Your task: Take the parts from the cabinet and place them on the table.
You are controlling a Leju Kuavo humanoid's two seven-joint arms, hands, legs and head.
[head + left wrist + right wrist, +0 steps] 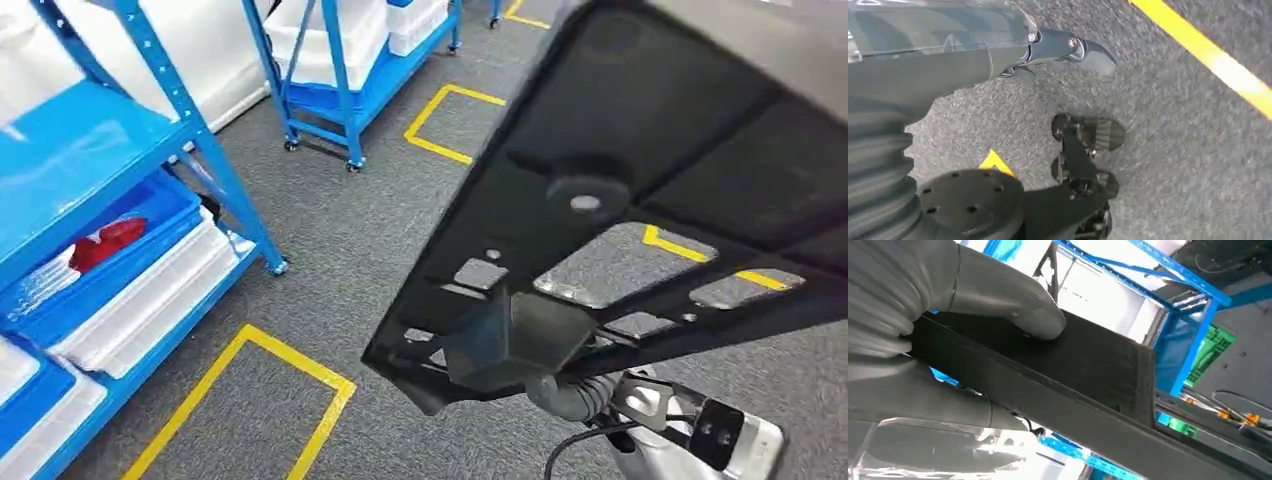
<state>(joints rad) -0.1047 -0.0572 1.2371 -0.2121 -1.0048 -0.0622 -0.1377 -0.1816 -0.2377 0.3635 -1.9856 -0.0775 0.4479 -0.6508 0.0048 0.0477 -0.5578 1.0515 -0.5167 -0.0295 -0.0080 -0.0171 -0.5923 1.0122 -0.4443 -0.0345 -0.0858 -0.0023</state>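
A large flat black panel part (pixel 640 150) with several cut-out openings hangs tilted above the grey carpet, filling the right half of the head view. My right hand (pixel 948 355) grips it at its near edge, the grey thumb (pixel 1033 315) pressed on the panel's face (pixel 1088 365) and the fingers underneath. My right forearm (pixel 660 425) rises from the lower right under the panel. My left hand (pixel 998 55) hangs over the floor with its dark fingers (pixel 1068 45) stretched out, holding nothing.
A blue shelf rack (pixel 90 150) stands at the left with blue and white bins; one blue bin (pixel 110 260) holds a red item (pixel 108 242). Another wheeled blue rack (pixel 345 80) stands further back. Yellow tape squares (pixel 290 365) mark the carpet.
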